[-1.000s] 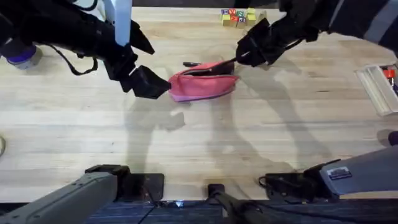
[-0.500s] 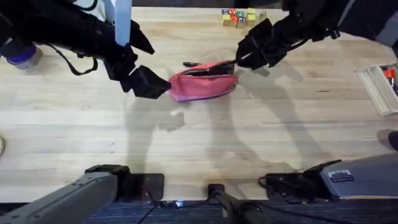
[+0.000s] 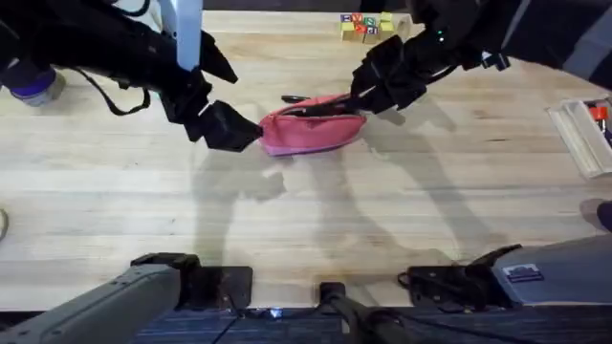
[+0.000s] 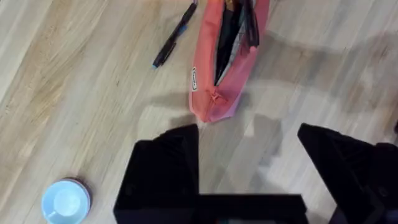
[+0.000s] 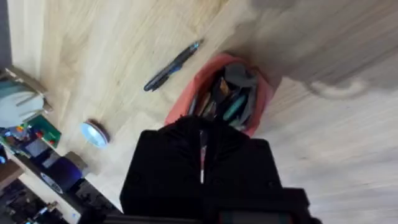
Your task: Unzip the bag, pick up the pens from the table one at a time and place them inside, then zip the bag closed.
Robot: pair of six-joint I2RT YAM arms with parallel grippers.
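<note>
Since a second ago, the right gripper [image 3: 356, 96] has shifted left over the pink bag's [image 3: 312, 125] end; overhead, its fingers hide the zipper there. One pen [image 3: 295, 98] lies behind the bag on the wooden table [image 3: 306, 220].

Left wrist view: left gripper [image 4: 249, 155] spread open, just short of the soft pouch.

Right wrist view: fingers pressed together over the gaping bag, whether pinching anything is unclear.

Overhead view down and forward; both wrist views close above the shared pink bag [image 3: 313, 124].
</note>
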